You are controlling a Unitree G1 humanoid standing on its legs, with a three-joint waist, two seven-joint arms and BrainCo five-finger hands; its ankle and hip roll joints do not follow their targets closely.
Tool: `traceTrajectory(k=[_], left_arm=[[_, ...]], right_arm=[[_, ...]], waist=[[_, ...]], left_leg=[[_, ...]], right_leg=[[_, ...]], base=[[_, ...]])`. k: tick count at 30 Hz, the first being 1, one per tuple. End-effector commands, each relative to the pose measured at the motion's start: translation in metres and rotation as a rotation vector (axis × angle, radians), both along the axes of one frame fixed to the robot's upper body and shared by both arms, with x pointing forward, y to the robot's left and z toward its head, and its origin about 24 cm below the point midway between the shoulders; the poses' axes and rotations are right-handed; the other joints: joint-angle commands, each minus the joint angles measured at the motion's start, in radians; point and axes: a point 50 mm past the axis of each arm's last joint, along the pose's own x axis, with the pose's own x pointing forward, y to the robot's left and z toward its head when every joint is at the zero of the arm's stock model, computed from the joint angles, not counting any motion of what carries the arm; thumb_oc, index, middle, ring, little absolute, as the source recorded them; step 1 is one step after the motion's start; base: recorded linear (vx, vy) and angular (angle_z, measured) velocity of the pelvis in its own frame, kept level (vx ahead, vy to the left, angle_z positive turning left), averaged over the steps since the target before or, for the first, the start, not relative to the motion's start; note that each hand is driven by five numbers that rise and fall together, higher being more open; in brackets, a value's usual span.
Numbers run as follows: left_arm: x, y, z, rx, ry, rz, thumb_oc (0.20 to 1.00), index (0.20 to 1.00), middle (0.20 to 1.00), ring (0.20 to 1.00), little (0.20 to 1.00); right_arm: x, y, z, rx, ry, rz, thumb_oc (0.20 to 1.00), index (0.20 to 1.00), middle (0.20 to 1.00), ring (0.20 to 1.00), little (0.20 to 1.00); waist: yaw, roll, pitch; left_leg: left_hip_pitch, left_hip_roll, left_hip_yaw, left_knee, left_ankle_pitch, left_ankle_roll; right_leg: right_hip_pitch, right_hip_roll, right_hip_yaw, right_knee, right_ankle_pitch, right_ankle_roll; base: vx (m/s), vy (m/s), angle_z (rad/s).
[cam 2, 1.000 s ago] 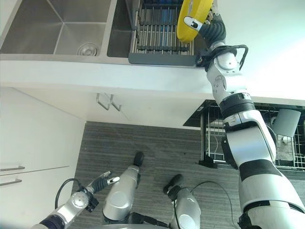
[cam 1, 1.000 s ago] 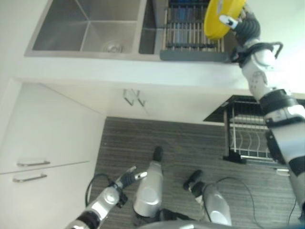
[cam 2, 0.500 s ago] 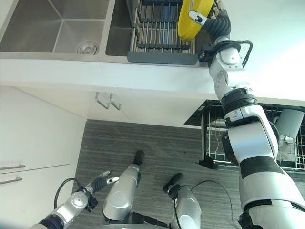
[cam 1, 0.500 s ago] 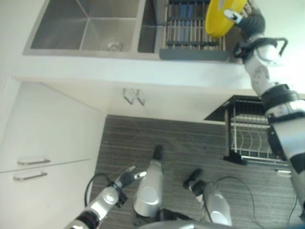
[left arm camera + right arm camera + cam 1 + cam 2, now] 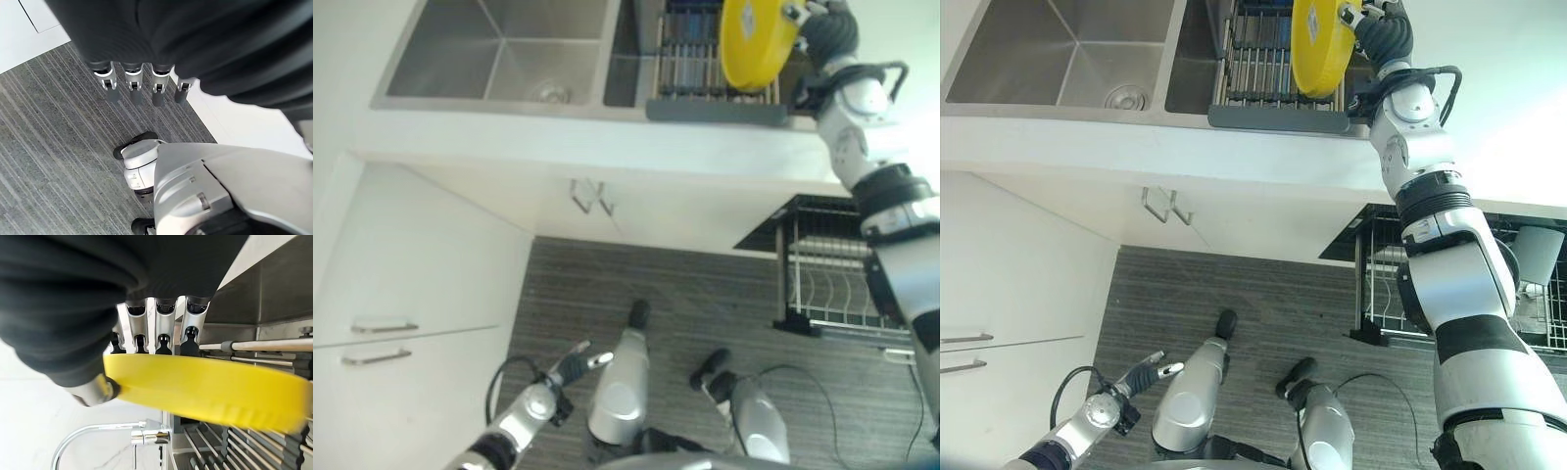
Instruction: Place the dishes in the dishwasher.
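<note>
A yellow dish [image 5: 1317, 44] hangs on edge over the dark drying rack [image 5: 1263, 70] in the right part of the sink. My right hand [image 5: 1383, 37] is shut on its rim. In the right wrist view, my fingers [image 5: 164, 335] lie behind the dish [image 5: 210, 389] and my thumb presses its front. The pulled-out dishwasher rack [image 5: 1383, 286] of wire tines sits low at the right, under the counter. My left hand [image 5: 570, 368] hangs near the floor at the lower left. In the left wrist view its fingers [image 5: 132, 85] are straight and hold nothing.
A steel sink basin [image 5: 499, 49] lies left of the drying rack. A chrome faucet [image 5: 139, 436] stands behind the rack. The white counter edge [image 5: 607, 147] runs across the view. White cabinets with bar handles [image 5: 382, 328] are at the left, over dark striped flooring [image 5: 685, 294].
My right hand has swung the yellow dish a little to the left over the drying rack and turned it more on edge. The left hand has not moved.
</note>
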Motion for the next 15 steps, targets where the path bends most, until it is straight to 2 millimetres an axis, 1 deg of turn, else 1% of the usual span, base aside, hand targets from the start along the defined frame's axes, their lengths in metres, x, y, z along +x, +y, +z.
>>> traceTrajectory(k=[1,4,12,15], left_arm=[[-0.031,0.005,-0.012,0.056,0.098,-0.078,1.000,1.000,1.000,1.000,1.000],[-0.029,0.006,-0.011,0.058,0.096,-0.078,1.000,1.000,1.000,1.000,1.000],[-0.030,0.004,-0.013,0.056,0.105,-0.067,1.000,1.000,1.000,1.000,1.000],[-0.030,0.002,-0.015,0.045,0.111,-0.055,1.000,1.000,1.000,1.000,1.000]], right_arm=[[-0.014,-0.009,0.045,-0.055,-0.157,-0.065,0.200,0.200,0.200,0.200,0.200],[-0.014,-0.010,0.045,-0.054,-0.154,-0.072,0.200,0.200,0.200,0.200,0.200],[-0.011,-0.009,0.037,-0.050,-0.132,-0.072,0.200,0.200,0.200,0.200,0.200],[-0.011,-0.007,0.034,0.042,-0.144,-0.005,0.200,0.200,0.200,0.200,0.200]], waist=[[0.040,-0.013,-0.016],[0.042,-0.016,-0.016],[0.038,-0.014,-0.016],[0.034,-0.012,-0.016]], left_leg=[[-0.049,0.029,-0.018,0.090,-0.062,0.008],[-0.051,0.028,-0.020,0.091,-0.063,0.009],[-0.040,0.032,-0.015,0.087,-0.062,0.007],[-0.030,0.034,-0.009,0.081,-0.059,0.005]], right_leg=[[0.045,-0.003,0.083,-0.036,0.002,0.023],[0.044,-0.001,0.083,-0.038,0.004,0.025],[0.055,-0.002,0.083,-0.046,0.006,0.025],[0.062,-0.001,0.086,-0.055,0.008,0.026]], base=[[0.00,0.000,0.00],[0.00,0.000,0.00],[0.00,0.000,0.00],[0.00,0.000,0.00]])
